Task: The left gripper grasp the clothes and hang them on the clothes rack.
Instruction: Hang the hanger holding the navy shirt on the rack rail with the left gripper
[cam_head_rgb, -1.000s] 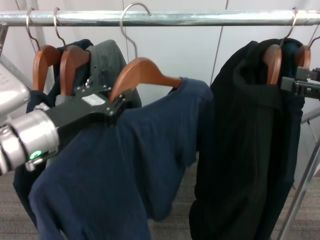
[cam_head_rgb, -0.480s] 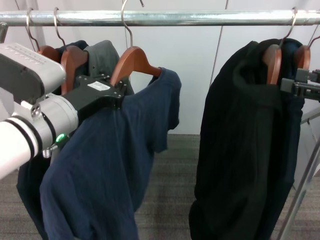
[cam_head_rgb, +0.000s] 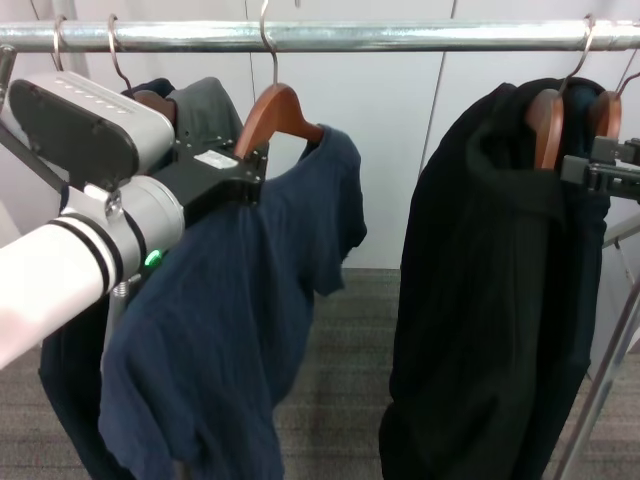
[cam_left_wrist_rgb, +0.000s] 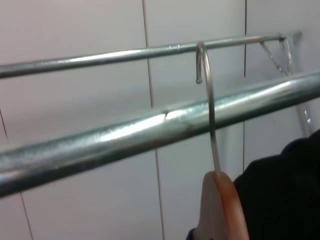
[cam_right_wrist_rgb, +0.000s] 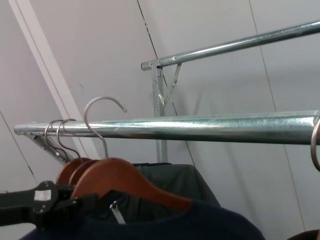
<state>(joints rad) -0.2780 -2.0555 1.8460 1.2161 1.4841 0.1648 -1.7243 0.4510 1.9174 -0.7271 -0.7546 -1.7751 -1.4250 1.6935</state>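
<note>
Pale wall panels back the clothes rack (cam_head_rgb: 400, 36), a shiny round metal tube. Since the earlier frame the left gripper (cam_head_rgb: 222, 176) has moved roughly level, clamped on the brown wooden hanger's shoulder; the clothes (cam_head_rgb: 240, 290), thin navy fabric, drape below it, hook now crossing the tube. The right gripper (cam_head_rgb: 598, 165) sits parked by a black coat (cam_head_rgb: 480, 280); its grip is unclear.

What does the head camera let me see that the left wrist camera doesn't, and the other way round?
Of the two, only the head view shows the left gripper clamped on the wooden hanger, the whole navy clothes, the bulky black coat and the right gripper at the right edge. Better than the head view, the left wrist view shows the hook's tip raised above and beyond the clothes rack. Both show the rack tube, the hook and the hanger.
</note>
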